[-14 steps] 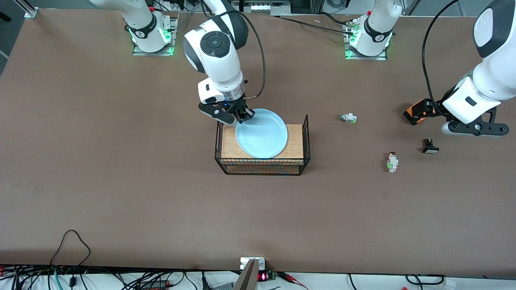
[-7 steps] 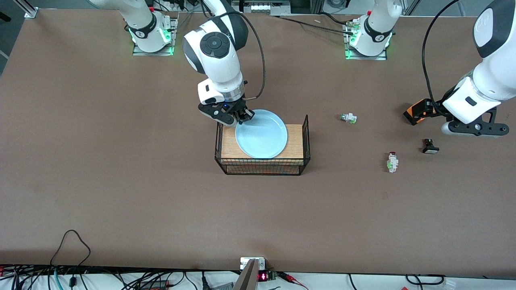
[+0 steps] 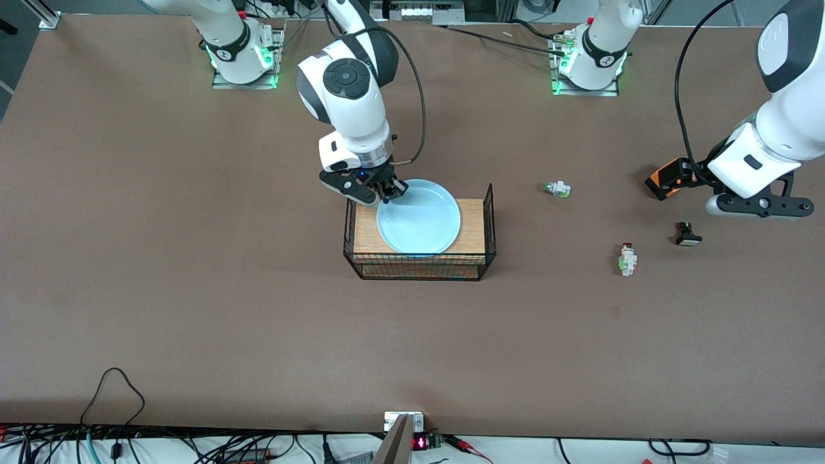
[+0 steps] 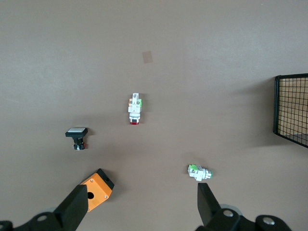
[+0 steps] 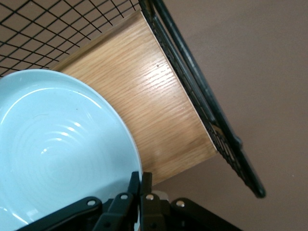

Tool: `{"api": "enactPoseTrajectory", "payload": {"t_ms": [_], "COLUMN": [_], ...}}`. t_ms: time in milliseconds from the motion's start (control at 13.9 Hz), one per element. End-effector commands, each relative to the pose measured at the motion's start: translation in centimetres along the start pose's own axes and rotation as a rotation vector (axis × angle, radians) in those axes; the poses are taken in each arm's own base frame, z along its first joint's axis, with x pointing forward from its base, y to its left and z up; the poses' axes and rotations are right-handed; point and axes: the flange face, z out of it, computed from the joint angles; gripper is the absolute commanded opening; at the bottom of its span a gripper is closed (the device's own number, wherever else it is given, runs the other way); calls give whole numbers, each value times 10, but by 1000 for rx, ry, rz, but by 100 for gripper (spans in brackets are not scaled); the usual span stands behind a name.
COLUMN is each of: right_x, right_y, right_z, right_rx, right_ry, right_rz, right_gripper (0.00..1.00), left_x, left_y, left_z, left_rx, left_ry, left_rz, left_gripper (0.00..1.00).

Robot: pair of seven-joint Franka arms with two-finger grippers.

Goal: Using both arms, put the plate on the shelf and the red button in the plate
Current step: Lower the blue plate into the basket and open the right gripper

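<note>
The pale blue plate (image 3: pixel 419 218) lies over the wooden top of the wire rack (image 3: pixel 474 225). My right gripper (image 3: pixel 390 191) is shut on the plate's rim at the edge toward the robots' bases. In the right wrist view the plate (image 5: pixel 57 144) covers part of the wood (image 5: pixel 159 120), with the right gripper (image 5: pixel 140 179) pinching the rim. I cannot tell whether the plate rests on the wood. The red button (image 3: pixel 627 259) lies on the table toward the left arm's end, also visible as the red button (image 4: pixel 134 109). My left gripper (image 3: pixel 759 207) waits open above the table, nothing between its fingers (image 4: pixel 142 195).
A white part without a red cap (image 3: pixel 557 189) lies between the rack and the left arm. A small black part (image 3: pixel 688 234) and an orange box (image 3: pixel 667 177) sit under the left gripper's area. The rack's wire end walls (image 3: pixel 490 212) stand above its top.
The right arm has shifted slightly with the plate, which now sits a little lower in the front view over the rack's top. The left arm has not moved.
</note>
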Motion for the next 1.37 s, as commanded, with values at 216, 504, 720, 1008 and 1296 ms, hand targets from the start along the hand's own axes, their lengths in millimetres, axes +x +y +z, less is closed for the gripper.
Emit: {"api": "enactPoseTrajectory", "payload": {"t_ms": [216, 504, 720, 1008, 1296], "right_x": [5, 5, 4, 1, 6], "right_y": [-5, -5, -5, -14, -20], "right_z": [-4, -3, -3, -9, -27], "right_rx": [11, 10, 7, -16, 2], "right_ry": [19, 16, 30, 129, 56], "right_rz": [17, 20, -5, -117, -41], "right_gripper": [18, 30, 100, 100, 100], "left_x": [2, 3, 3, 3, 3], "left_y": [-3, -2, 0, -3, -2], "left_z": [-6, -6, -7, -7, -7], "left_rx": [13, 16, 18, 8, 5], "left_ry": [-4, -1, 0, 0, -1], "left_rz": [21, 21, 26, 19, 18], "left_gripper": [100, 100, 100, 100, 100]}}
